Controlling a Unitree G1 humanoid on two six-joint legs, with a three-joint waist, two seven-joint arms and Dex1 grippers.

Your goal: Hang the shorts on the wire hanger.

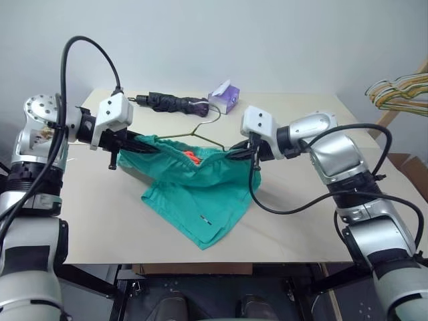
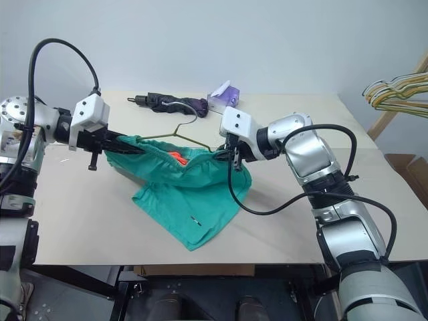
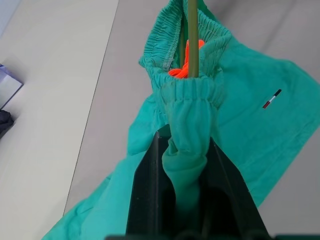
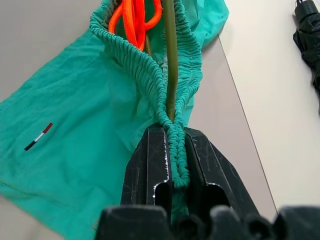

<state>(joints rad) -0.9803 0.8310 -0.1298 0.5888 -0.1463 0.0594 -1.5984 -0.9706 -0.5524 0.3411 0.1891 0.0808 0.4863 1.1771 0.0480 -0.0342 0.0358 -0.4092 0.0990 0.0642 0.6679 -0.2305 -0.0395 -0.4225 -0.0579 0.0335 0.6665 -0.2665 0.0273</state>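
Note:
The teal-green shorts hang stretched by the waistband between my two grippers, their legs draping onto the table. My left gripper is shut on one end of the gathered waistband. At the other end my right gripper is shut on the waistband too. The wire hanger runs inside the waistband as a thin bar, and its hook rises behind the shorts. An orange drawstring lies bunched in the opening. A small striped mark shows on the fabric.
A folded black umbrella and a purple tissue box lie at the back of the beige table. A bunch of yellow, green and white hangers hangs beyond the table's right side.

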